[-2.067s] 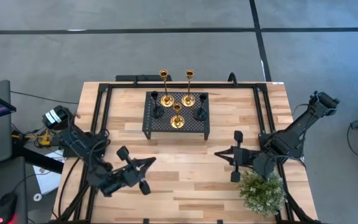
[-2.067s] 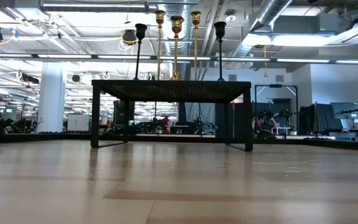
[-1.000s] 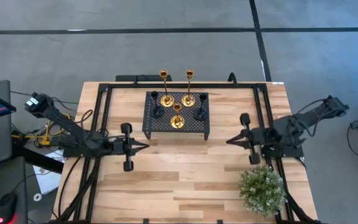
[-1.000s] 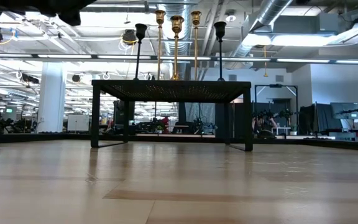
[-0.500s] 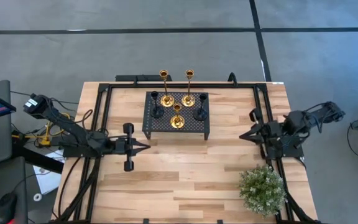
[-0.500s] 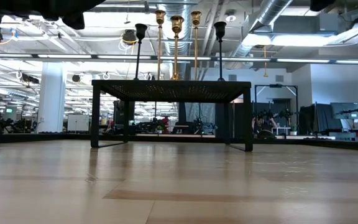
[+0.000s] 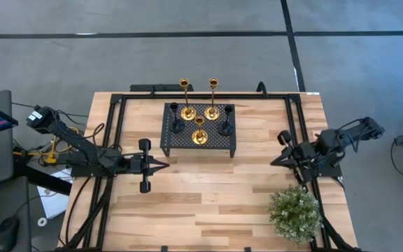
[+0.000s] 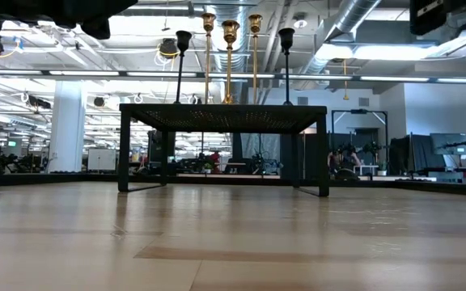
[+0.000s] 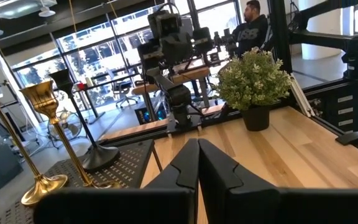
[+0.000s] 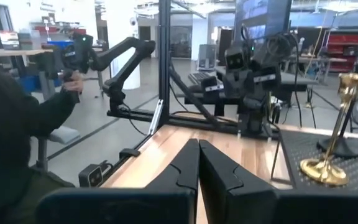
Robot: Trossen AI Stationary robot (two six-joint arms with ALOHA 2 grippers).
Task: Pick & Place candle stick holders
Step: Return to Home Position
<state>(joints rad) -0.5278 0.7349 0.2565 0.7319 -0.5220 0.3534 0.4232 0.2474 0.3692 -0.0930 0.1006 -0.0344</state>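
- Plant (image 7: pixel 296 213) is left untouched at the near right bench (image 7: pixel 208 203) corner.
- Left tool (image 9: pixel 197 146) and right tool (image 10: pixel 197 146) are held clenched on nothing at opposite bench sides, clear of the black perforated stand (image 7: pixel 180 140), seemingly for parking.
- Five candle stick holders (image 7: pixel 199 133) are grouped upright on that stand; placing is judged finished.

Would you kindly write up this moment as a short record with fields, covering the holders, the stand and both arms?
stand: black perforated stand, on the table between the two arms
holders on stand: two tall gold holders, short gold holder, two black holders, all upright
left pincer: shut, empty, left of the stand
right pincer: shut, empty, right of the stand
plant: on the table beside the right arm
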